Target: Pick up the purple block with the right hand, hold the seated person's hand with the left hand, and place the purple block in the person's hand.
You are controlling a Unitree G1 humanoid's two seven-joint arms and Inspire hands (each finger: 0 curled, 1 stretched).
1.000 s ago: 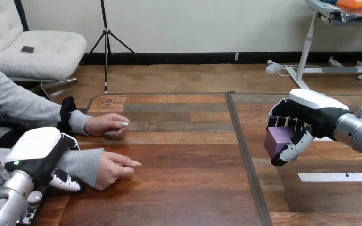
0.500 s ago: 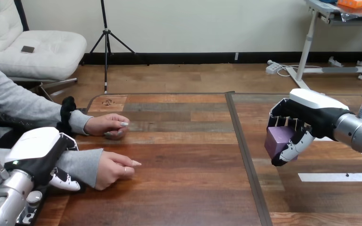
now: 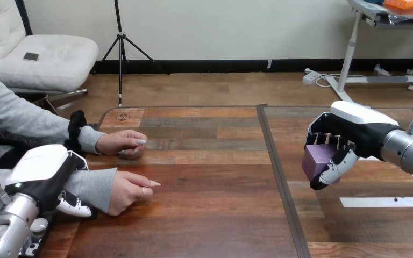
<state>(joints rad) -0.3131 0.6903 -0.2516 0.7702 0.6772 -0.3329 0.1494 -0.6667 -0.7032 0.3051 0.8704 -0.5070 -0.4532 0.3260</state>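
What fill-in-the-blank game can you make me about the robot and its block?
1. The fingers of the right hand curl round the ___ block.
2. The left hand grips the person's forearm at the view's ___ side.
3. The person's hand just past that grip rests on the wooden ___.
Missing words: purple; left; table.

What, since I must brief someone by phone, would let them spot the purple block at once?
Start at the wooden table and go right of the dark seam that splits it. There the robot's right hand hangs above the tabletop, fingers curled round the purple block. It is the one purple thing, a small cube among black-and-white fingers.
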